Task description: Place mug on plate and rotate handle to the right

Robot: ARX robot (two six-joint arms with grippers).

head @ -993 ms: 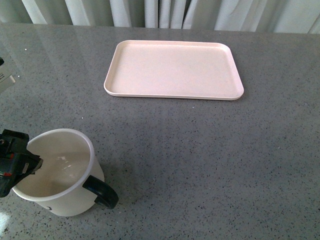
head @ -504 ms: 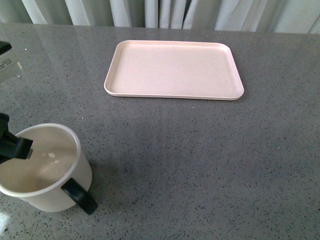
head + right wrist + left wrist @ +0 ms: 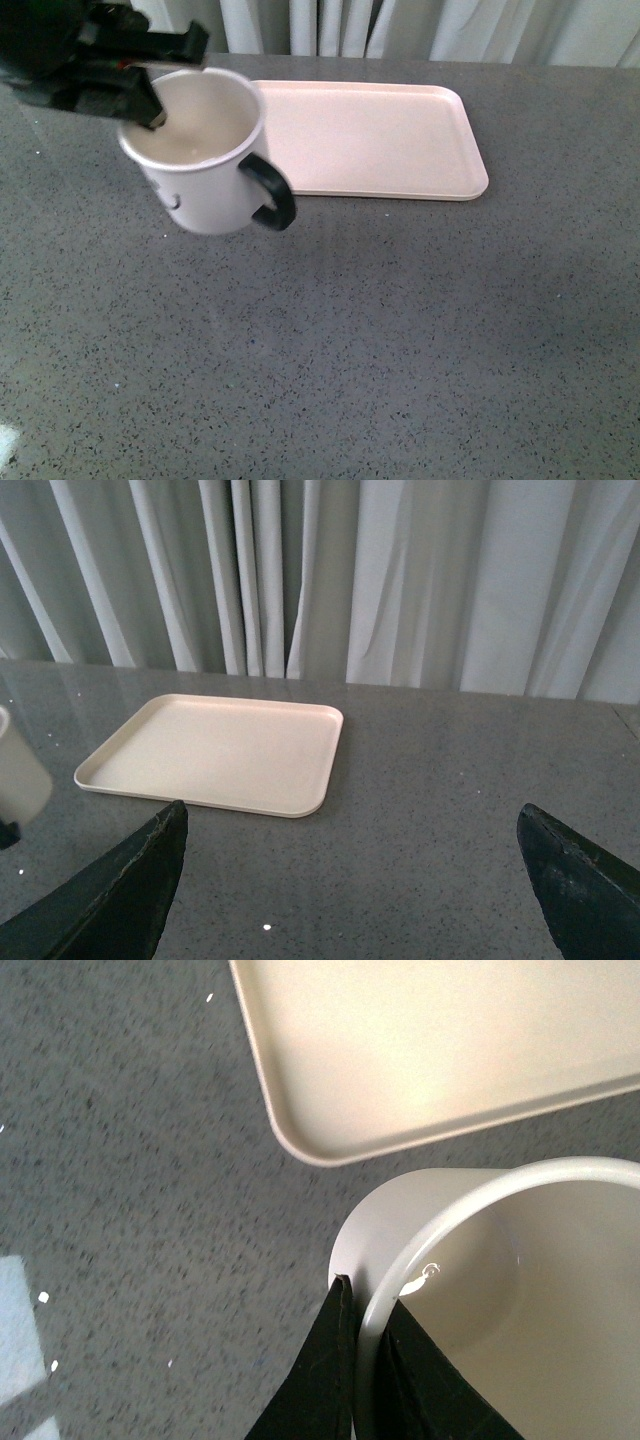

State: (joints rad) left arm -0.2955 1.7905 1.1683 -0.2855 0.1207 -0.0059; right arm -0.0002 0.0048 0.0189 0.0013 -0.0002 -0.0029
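Observation:
The white mug [image 3: 205,160] hangs in the air over the table, at the left edge of the pink-beige plate [image 3: 380,140]. Its black handle [image 3: 270,190] points right and toward me. My left gripper [image 3: 150,112] is shut on the mug's left rim, one finger inside and one outside. In the left wrist view the black fingers [image 3: 325,1380] pinch the mug's rim [image 3: 440,1200], with the plate's corner [image 3: 420,1050] beyond. My right gripper [image 3: 350,880] is open and empty above the table, facing the plate [image 3: 215,750]. The mug's side [image 3: 20,775] shows at that view's edge.
The grey speckled table [image 3: 400,330] spreads in front and to the right. White curtains [image 3: 400,580] hang behind the table's far edge.
My left gripper has lifted the mug from the near left of the table and carried it up and away to the plate's left edge.

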